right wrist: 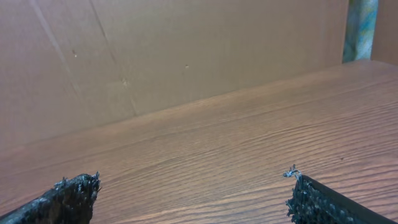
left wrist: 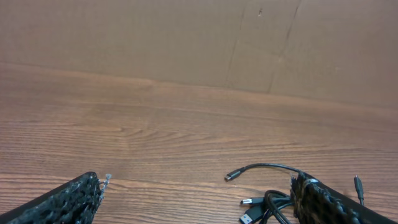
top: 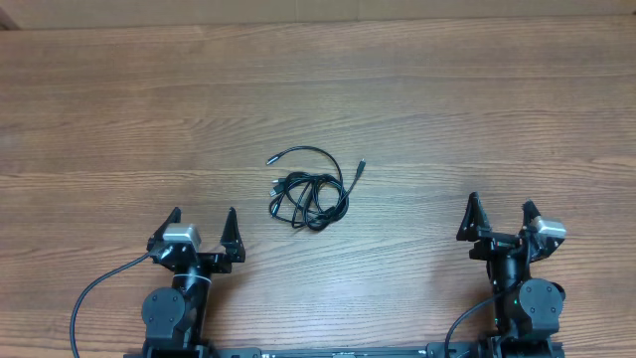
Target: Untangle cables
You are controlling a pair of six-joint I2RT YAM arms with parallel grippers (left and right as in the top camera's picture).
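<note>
On the left, the left gripper (top: 204, 214) is raised well above the wooden table (top: 447, 99), near the edge by the arm bases. Its jaws are spread wide and there is nothing between them. From its wrist camera the gap (left wrist: 199, 180) shows wood and some of the black cables at the lower right, with one dark textured finger (left wrist: 71, 200) in each bottom corner.

Further out on the table and a little to the right of that gripper lie the cables (top: 310, 194). They are thin black cords bunched into a loose, knotted coil. One end loops up and away to the left, and another short end with a small plug pokes out to the upper right. Neither gripper touches them. In the left wrist view the cables (left wrist: 267, 202) sit at the lower right, partly hidden behind the finger there.

Well off to the right, the right gripper (top: 500, 204) is likewise opened wide and empty, with plain tabletop ahead of it (right wrist: 193, 177).
</note>
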